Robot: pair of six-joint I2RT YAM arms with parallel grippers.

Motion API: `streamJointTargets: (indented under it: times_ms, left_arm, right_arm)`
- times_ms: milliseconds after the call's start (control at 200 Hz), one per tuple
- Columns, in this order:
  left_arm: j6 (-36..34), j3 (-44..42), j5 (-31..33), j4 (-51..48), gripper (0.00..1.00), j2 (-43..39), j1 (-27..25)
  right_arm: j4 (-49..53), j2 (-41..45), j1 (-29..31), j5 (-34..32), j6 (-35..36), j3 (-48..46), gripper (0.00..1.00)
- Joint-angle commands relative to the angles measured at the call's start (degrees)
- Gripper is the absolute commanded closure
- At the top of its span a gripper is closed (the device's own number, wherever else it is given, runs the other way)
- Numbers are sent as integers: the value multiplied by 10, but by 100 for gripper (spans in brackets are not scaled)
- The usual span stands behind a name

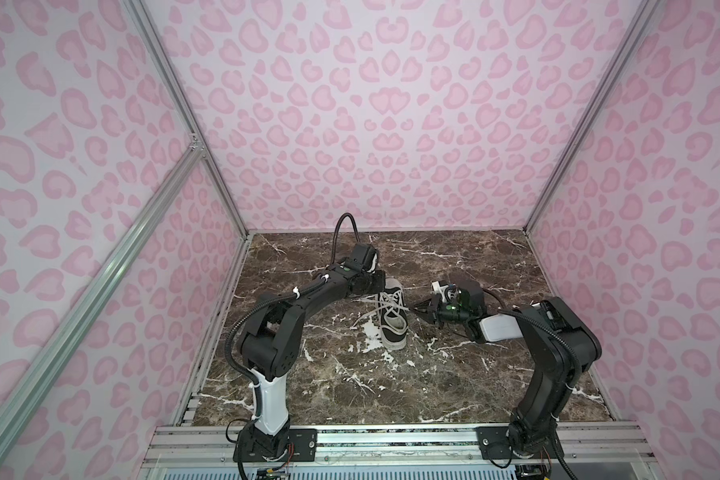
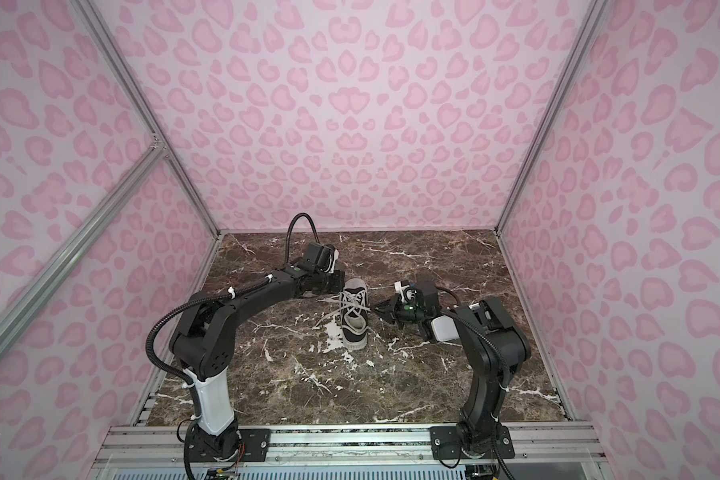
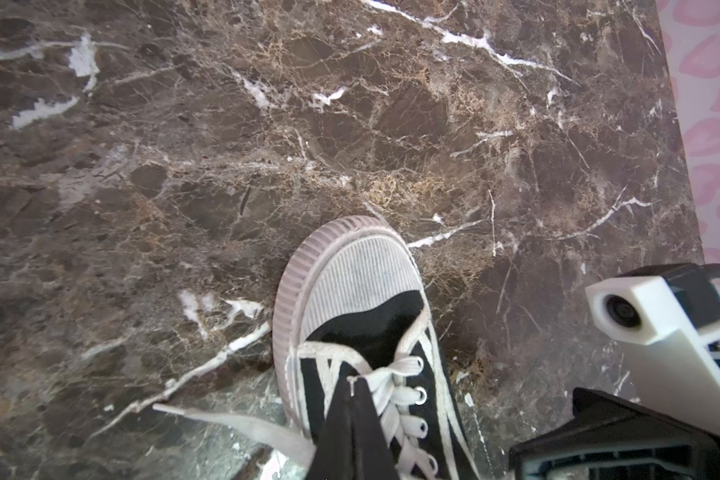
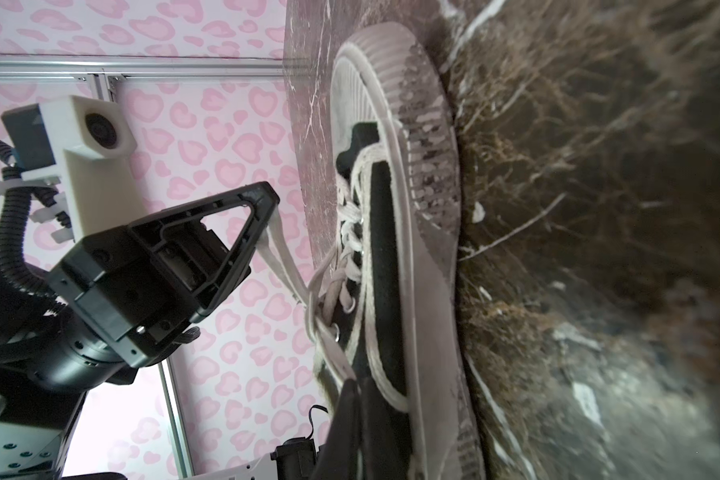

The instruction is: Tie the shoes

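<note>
Two claws are clamping the laces: left gripper and right gripper each pinching a strand beside the sneaker, sitting mid-way on the table, toe pointing away. Probably starting the first knot; crossing the strands is needing even tension.

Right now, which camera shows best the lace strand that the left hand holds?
The right wrist view: the lace strand runs in plain sight from the left hand to the shoe. The left wrist view shows only the bit pinched at its own fingertips; in both top views it is barely visible.
</note>
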State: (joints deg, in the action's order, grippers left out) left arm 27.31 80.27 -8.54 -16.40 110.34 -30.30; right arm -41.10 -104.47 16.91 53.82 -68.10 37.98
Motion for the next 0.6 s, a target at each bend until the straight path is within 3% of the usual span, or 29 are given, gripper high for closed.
streamJointTargets:
  times_ms: [0,600]
  left_arm:
    - [-8,5,10,1,96,-7,7]
    - [-16,-10,9,3,96,-7,44]
  right_arm:
    - [42,10,-6,0,35,-7,100]
    - [112,36,-33,-4,86,-22,100]
